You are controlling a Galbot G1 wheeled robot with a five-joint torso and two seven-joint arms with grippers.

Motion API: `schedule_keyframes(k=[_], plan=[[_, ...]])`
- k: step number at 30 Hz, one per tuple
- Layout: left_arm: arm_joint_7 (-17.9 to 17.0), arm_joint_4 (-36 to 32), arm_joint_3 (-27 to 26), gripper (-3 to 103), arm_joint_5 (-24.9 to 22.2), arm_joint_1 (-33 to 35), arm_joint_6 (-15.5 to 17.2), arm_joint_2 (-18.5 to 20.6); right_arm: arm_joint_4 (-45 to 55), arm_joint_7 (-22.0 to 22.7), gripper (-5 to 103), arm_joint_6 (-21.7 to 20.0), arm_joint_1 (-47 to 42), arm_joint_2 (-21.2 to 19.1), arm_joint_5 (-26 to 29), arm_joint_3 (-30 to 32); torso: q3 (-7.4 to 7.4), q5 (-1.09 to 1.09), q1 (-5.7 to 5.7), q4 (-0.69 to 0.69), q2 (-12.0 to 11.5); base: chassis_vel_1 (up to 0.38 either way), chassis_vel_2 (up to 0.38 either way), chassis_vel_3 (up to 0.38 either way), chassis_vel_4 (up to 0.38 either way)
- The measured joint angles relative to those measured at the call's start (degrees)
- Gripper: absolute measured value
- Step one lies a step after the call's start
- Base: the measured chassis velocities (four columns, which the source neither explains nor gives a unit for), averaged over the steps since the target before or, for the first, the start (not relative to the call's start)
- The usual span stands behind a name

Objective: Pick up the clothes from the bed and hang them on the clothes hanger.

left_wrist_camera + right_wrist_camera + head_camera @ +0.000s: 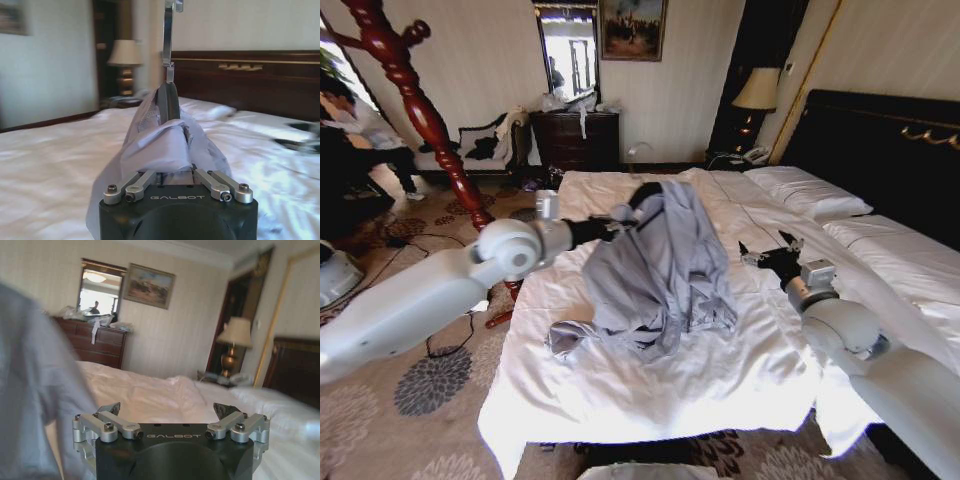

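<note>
The left gripper (620, 222), clamped on the clothes hanger (168, 100), holds the clothes (660, 270) draped above the bed (740, 380), while the right gripper (767, 255) waits nearby, fingers apart.

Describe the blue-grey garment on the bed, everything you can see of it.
The clothes are one light blue-grey garment of thin, soft, creased fabric. It is draped over the black clothes hanger, whose silver hook stands upright, and the left gripper holds that top end raised. The rest hangs in folds, and its lower part, with a sleeve, lies bunched on the white bed.
</note>
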Motion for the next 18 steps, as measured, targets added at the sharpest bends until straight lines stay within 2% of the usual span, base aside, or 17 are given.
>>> schedule_keyframes(k=[2, 4, 5, 7, 8, 9, 11, 13, 16, 18], plan=[[-0.87, -0.87, -5.64, 17, -0.02, 4.60, 0.28, 2.34, 0.18, -0.01, 100, 1.08, -2.76, 2.88, -0.02, 2.37, 0.00, -0.03, 0.00, -0.01, 0.00, 0.000, 0.000, 0.000, 0.000], [-1.49, -1.47, -10.00, 17, -0.05, 7.67, 0.13, 4.16, 0.50, -1.03, 100, 2.77, -6.00, 5.44, -1.03, 5.35, 0.00, 0.04, -0.01, -0.09, 0.00, 0.000, 0.000, 0.000, 0.000], [-1.49, -1.47, -10.00, 17, -0.05, 7.67, 0.13, 4.16, 0.50, -1.03, 100, 2.77, -6.00, 5.44, -1.03, 5.35, 0.00, 0.04, -0.01, -0.09, 0.00, 0.000, 0.000, 0.000, 0.000], [-2.24, -2.06, -13.96, 17, -0.59, 10.24, -0.34, 6.01, 0.90, -3.32, 100, 4.78, -9.88, 8.32, -4.33, 9.85, -0.01, 0.02, -0.01, -0.11, 0.00, 0.000, 0.000, 0.000, 0.000], [-2.78, -2.27, -16.29, 17, -1.56, 11.34, -0.63, 7.50, 0.96, -5.27, 100, 6.44, -13.00, 10.49, -9.03, 12.87, 0.00, 0.02, 0.00, -0.12, 0.01, 0.000, 0.000, 0.000, 0.000], [-2.78, -2.27, -16.29, 17, -1.56, 11.34, -0.63, 7.50, 0.96, -5.27, 100, 6.44, -13.00, 10.49, -9.03, 12.87, 0.00, 0.02, 0.00, -0.12, 0.01, 0.000, 0.000, 0.000, 0.000], [-3.55, -2.29, -18.02, 17, -3.49, 11.36, -0.85, 9.17, 2.08, -7.74, 100, 8.59, -17.54, 12.89, -13.35, 16.25, -0.01, 0.02, 0.00, -0.05, 0.01, 0.000, 0.000, 0.000, 0.000], [-3.99, -1.87, -19.11, 17, -5.14, 10.48, -0.86, 10.81, 4.42, -10.97, 100, 11.18, -24.01, 16.07, -15.61, 19.75, -0.01, 0.03, 0.00, -0.10, 0.01, 0.000, 0.000, 0.000, 0.000], [-4.14, -1.46, -19.97, 17, -6.03, 10.17, -0.85, 11.73, 5.65, -13.00, 100, 13.25, -28.12, 18.30, -17.14, 21.70, -0.01, 0.02, 0.00, -0.11, 0.01, 0.000, 0.000, 0.000, 0.000], [-4.61, -1.03, -21.07, 17, -7.71, 9.89, -0.74, 12.96, 6.95, -16.83, 100, 16.90, -34.20, 22.53, -19.38, 24.50, -0.01, 0.03, -0.01, -0.08, 0.01, 0.000, 0.000, 0.000, 0.000]])
